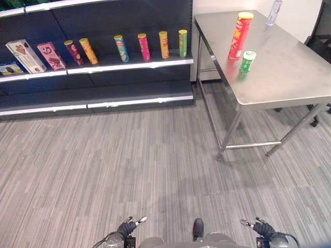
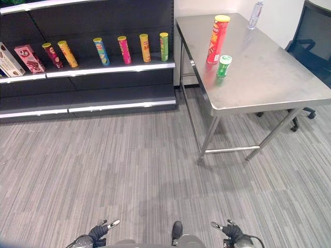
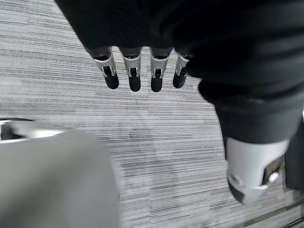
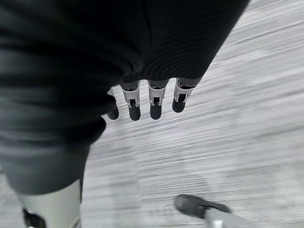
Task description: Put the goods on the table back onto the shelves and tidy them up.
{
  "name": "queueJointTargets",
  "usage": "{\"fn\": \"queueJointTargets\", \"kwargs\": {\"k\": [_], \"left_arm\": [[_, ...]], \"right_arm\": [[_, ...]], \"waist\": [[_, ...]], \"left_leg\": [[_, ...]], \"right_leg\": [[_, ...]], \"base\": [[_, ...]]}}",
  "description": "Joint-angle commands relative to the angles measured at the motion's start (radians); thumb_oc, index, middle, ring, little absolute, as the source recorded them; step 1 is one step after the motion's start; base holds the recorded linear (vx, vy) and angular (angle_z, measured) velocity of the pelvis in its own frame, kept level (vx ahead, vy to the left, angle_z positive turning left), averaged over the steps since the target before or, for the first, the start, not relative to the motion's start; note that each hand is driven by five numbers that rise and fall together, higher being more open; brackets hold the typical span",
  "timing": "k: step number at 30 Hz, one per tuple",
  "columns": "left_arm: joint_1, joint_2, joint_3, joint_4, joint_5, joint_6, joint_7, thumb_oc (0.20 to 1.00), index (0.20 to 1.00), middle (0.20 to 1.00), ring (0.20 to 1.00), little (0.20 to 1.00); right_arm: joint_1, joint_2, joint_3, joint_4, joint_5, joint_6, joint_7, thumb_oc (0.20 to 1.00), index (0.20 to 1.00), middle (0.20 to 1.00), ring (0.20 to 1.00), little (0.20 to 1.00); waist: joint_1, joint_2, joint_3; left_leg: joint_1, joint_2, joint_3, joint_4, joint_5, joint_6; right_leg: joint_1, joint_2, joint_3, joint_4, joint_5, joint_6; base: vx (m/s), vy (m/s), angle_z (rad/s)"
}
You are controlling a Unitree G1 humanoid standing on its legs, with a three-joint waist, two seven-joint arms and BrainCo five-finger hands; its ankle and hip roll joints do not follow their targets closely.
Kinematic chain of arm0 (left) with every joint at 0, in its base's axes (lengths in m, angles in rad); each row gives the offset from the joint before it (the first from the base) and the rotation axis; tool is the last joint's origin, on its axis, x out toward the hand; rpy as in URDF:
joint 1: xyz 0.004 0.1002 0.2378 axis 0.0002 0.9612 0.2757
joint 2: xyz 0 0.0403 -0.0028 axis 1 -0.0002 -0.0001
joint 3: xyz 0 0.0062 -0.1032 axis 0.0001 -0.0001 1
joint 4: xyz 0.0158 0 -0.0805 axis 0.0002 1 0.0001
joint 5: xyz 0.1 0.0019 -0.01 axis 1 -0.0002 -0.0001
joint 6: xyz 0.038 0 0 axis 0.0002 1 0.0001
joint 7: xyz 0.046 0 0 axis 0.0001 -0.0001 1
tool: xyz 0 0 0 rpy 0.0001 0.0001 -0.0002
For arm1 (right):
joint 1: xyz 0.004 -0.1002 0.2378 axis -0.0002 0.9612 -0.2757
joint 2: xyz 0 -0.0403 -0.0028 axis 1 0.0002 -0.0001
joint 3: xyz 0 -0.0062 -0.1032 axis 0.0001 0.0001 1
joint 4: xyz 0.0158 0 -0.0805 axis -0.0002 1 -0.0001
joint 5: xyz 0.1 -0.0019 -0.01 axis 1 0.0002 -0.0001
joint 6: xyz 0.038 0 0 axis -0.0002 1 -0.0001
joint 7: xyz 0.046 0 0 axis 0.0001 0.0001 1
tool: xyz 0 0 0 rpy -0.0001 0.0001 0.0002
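Both of the robot's hands hang low at its sides over grey striped carpet, the left hand and the right hand each with fingers straight and relaxed, holding nothing. Beyond them, to the right, stands a brushed-steel table on thin metal legs, its top smooth and faintly reflective. On it wait the goods to be shelved: a tall red crisp can with a yellow lid, upright, and just beside it a short green can with a pale lid, also upright; a clear plastic bottle stands well apart at the far edge. To the left, dark shelves with pale edge strips carry a row of slim, coloured cylindrical cans, all upright, and flat cardboard boxes standing upright. Judged from here, the risks lie ahead: the tall can is narrow and smooth-walled, likely to tip or slide on the slick steel if nudged off-centre, and could knock over its short neighbour; setting a can down carelessly among the upright ones could topple the row.
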Motion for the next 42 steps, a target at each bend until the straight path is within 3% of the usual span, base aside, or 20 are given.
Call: {"fn": "queueJointTargets", "kwargs": {"k": [1, 4, 5, 6, 8, 13, 16, 18, 19, 20, 22, 24, 25, 26, 27, 29, 30, 32, 35, 42], "left_arm": [[-0.008, 0.03, -0.034, -0.018, -0.006, -0.005, 0.012, 1.0, 1.0, 1.0, 1.0, 1.0], [-0.006, 0.025, -0.037, 0.0, 0.007, -0.004, 0.012, 1.0, 1.0, 1.0, 1.0, 1.0], [-0.006, 0.026, -0.036, 0.003, 0.007, -0.004, 0.013, 1.0, 1.0, 1.0, 1.0, 1.0], [-0.005, 0.026, -0.036, 0.003, 0.007, -0.004, 0.013, 1.0, 1.0, 1.0, 1.0, 1.0], [0.001, 0.026, -0.034, 0.004, 0.01, -0.006, 0.012, 1.0, 1.0, 1.0, 1.0, 1.0], [0.021, 0.024, -0.01, 0.03, 0.003, -0.003, 0.011, 1.0, 1.0, 1.0, 1.0, 1.0], [0.032, 0.03, 0.007, 0.034, -0.015, -0.003, 0.016, 1.0, 1.0, 1.0, 1.0, 1.0], [0.024, 0.04, 0.006, 0.033, -0.022, -0.002, 0.022, 1.0, 1.0, 1.0, 1.0, 1.0], [0.024, 0.041, 0.006, 0.033, -0.022, -0.002, 0.022, 1.0, 1.0, 1.0, 1.0, 1.0], [0.017, 0.051, 0.0, 0.023, -0.022, -0.001, 0.019, 1.0, 1.0, 1.0, 1.0, 1.0], [0.006, 0.06, -0.012, 0.011, -0.021, 0.0, 0.019, 1.0, 1.0, 1.0, 1.0, 1.0], [0.002, 0.067, -0.011, 0.004, -0.025, 0.002, 0.021, 1.0, 1.0, 1.0, 1.0, 1.0], [-0.006, 0.079, -0.007, -0.01, -0.029, 0.002, 0.025, 1.0, 1.0, 1.0, 1.0, 1.0], [-0.006, 0.079, -0.006, -0.011, -0.029, 0.002, 0.025, 1.0, 1.0, 1.0, 1.0, 1.0], [-0.009, 0.081, -0.005, -0.017, -0.033, 0.002, 0.026, 1.0, 1.0, 1.0, 1.0, 1.0], [-0.024, 0.08, -0.017, -0.023, -0.035, -0.007, 0.029, 1.0, 1.0, 1.0, 1.0, 1.0], [-0.037, 0.085, -0.028, -0.026, -0.034, -0.013, 0.032, 1.0, 1.0, 1.0, 1.0, 1.0], [-0.038, 0.088, -0.032, -0.022, -0.012, -0.01, 0.028, 1.0, 1.0, 1.0, 1.0, 1.0], [-0.03, 0.069, -0.026, -0.002, 0.004, -0.014, 0.027, 1.0, 1.0, 1.0, 1.0, 1.0], [-0.025, 0.065, -0.035, 0.026, 0.034, -0.011, 0.024, 1.0, 1.0, 1.0, 1.0, 1.0]], "right_arm": [[0.003, -0.03, 0.03, -0.032, 0.042, -0.027, 0.002, 1.0, 1.0, 1.0, 1.0, 1.0], [0.005, -0.028, 0.042, -0.039, 0.035, -0.035, -0.003, 1.0, 1.0, 1.0, 1.0, 1.0], [0.009, -0.031, 0.044, -0.043, 0.028, -0.035, -0.004, 1.0, 1.0, 1.0, 1.0, 1.0], [0.01, -0.032, 0.044, -0.043, 0.028, -0.036, -0.004, 1.0, 1.0, 1.0, 1.0, 1.0], [0.01, -0.035, 0.041, -0.026, 0.017, -0.038, -0.012, 1.0, 1.0, 1.0, 1.0, 1.0], [0.014, -0.031, 0.03, 0.039, -0.011, -0.031, -0.008, 1.0, 1.0, 1.0, 1.0, 1.0], [0.019, -0.023, 0.018, 0.079, -0.027, -0.021, 0.004, 1.0, 1.0, 1.0, 1.0, 1.0], [0.014, -0.022, 0.01, 0.101, -0.024, -0.019, 0.005, 1.0, 1.0, 1.0, 1.0, 1.0], [0.014, -0.022, 0.01, 0.102, -0.024, -0.02, 0.005, 1.0, 1.0, 1.0, 1.0, 1.0], [0.016, -0.025, 0.002, 0.096, -0.018, -0.018, 0.004, 1.0, 1.0, 1.0, 1.0, 1.0], [0.01, -0.03, -0.016, 0.082, 0.008, -0.022, -0.004, 1.0, 1.0, 1.0, 1.0, 1.0], [0.01, -0.028, -0.021, 0.072, 0.017, -0.02, -0.006, 1.0, 1.0, 1.0, 1.0, 1.0], [0.023, -0.022, -0.028, 0.046, 0.031, -0.026, -0.008, 1.0, 1.0, 1.0, 1.0, 1.0], [0.023, -0.021, -0.028, 0.046, 0.031, -0.025, -0.008, 1.0, 1.0, 1.0, 1.0, 1.0], [0.028, -0.018, -0.029, 0.043, 0.034, -0.027, -0.01, 1.0, 1.0, 1.0, 1.0, 1.0], [0.028, -0.019, -0.032, 0.055, 0.04, -0.024, -0.012, 1.0, 1.0, 1.0, 1.0, 1.0], [0.023, -0.023, -0.036, 0.07, 0.053, -0.023, -0.016, 1.0, 1.0, 1.0, 1.0, 1.0], [0.03, -0.02, -0.045, 0.093, 0.055, -0.018, -0.014, 1.0, 1.0, 1.0, 1.0, 1.0], [0.042, -0.021, -0.05, 0.131, 0.054, -0.016, -0.013, 1.0, 1.0, 1.0, 1.0, 1.0], [0.048, -0.024, -0.076, 0.183, 0.052, -0.013, -0.026, 1.0, 1.0, 1.0, 1.0, 1.0]], "waist": [[0.017, -0.035, 0.037], [0.044, -0.026, 0.047], [0.057, 0.0, 0.041], [0.056, -0.003, 0.043], [0.077, 0.012, 0.041], [0.106, 0.03, 0.02], [0.128, 0.017, -0.012], [0.129, 0.002, -0.02], [0.131, 0.0, -0.02], [0.118, -0.001, -0.011], [0.089, 0.016, 0.009], [0.075, 0.028, 0.021], [0.052, 0.055, 0.034], [0.051, 0.051, 0.035], [0.043, 0.057, 0.039], [0.02, 0.049, 0.05], [0.006, 0.036, 0.063], [-0.004, 0.011, 0.055], [0.007, -0.008, 0.035], [0.003, -0.011, 0.012]], "left_leg": [[0.025, -0.013, 0.125, -0.236, -0.002, 0.095], [-0.051, -0.002, 0.142, -0.556, -0.038, 0.117], [-0.054, 0.004, 0.12, -0.816, 0.035, 0.104], [-0.043, 0.0, 0.121, -0.831, 0.042, 0.104], [-0.088, -0.004, 0.095, -0.996, 0.101, 0.086], [-0.099, 0.009, 0.067, -1.04, 0.169, 0.057], [-0.077, -0.016, 0.06, -1.01, 0.18, 0.078], [-0.052, -0.038, 0.079, -0.999, 0.151, 0.107], [-0.052, -0.039, 0.081, -0.999, 0.151, 0.108], [-0.001, -0.072, 0.083, -1.016, 0.122, 0.145], [0.041, -0.089, 0.08, -1.025, 0.093, 0.178], [0.068, -0.088, 0.076, -1.028, 0.083, 0.194], [0.113, -0.079, 0.076, -1.041, 0.058, 0.204], [0.113, -0.082, 0.076, -1.04, 0.057, 0.204], [0.131, -0.077, 0.079, -1.043, 0.045, 0.202], [0.171, -0.084, 0.067, -1.052, 0.016, 0.183], [0.181, -0.093, 0.059, -1.047, 0.001, 0.172], [0.194, -0.111, 0.05, -1.045, -0.019, 0.167], [0.207, -0.108, 0.061, -1.052, -0.029, 0.158], [0.221, -0.092, 0.07, -1.052, -0.046, 0.149]], "right_leg": [[0.013, -0.05, 0.041, 0.003, -0.011, 0.163], [0.059, -0.045, 0.063, -0.002, -0.051, 0.185], [0.085, -0.026, 0.07, -0.005, -0.073, 0.193], [0.09, -0.03, 0.069, -0.005, -0.075, 0.194], [0.137, -0.008, 0.088, -0.008, -0.111, 0.192], [0.23, -0.012, 0.171, -0.008, -0.18, 0.215], [0.24, -0.083, 0.193, 0.036, -0.17, 0.249], [0.187, -0.129, 0.208, 0.173, -0.112, 0.275], [0.185, -0.13, 0.21, 0.176, -0.114, 0.276], [0.098, -0.157, 0.213, 0.373, -0.017, 0.289], [0.009, -0.159, 0.223, 0.558, 0.105, 0.281], [-0.043, -0.156, 0.221, 0.66, 0.119, 0.272], [-0.117, -0.156, 0.186, 0.758, 0.101, 0.264], [-0.118, -0.16, 0.186, 0.765, 0.096, 0.264], [-0.146, -0.179, 0.147, 0.745, 0.059, 0.257], [-0.176, -0.187, 0.071, 0.531, -0.025, 0.237], [-0.169, -0.162, 0.055, 0.324, -0.02, 0.252], [-0.127, -0.145, 0.08, 0.153, -0.012, 0.269], [-0.068, -0.132, 0.081, 0.064, 0.013, 0.28], [-0.027, -0.11, 0.09, 0.012, 0.021, 0.269]], "base": [[0.33, -0.025, -0.27], [0.42, 0.075, -0.16], [0.38, 0.133, 0.0], [0.4, 0.12, 0.11], [0.3, 0.046, -0.05], [0.45, 0.147, -0.51], [0.38, 0.239, -0.96], [0.26, 0.179, -0.85], [0.25, 0.232, -0.31], [0.19, 0.25, -0.14], [0.18, 0.311, 0.13], [0.13, 0.216, 0.48], [0.14, 0.15, 0.44], [0.22, 0.18, 0.2], [0.2, 0.028, 0.24], [0.33, -0.05, 0.19], [0.3, -0.151, 0.07], [0.18, -0.105, 0.29], [0.14, -0.071, 0.54], [0.09, -0.047, -0.1]]}}
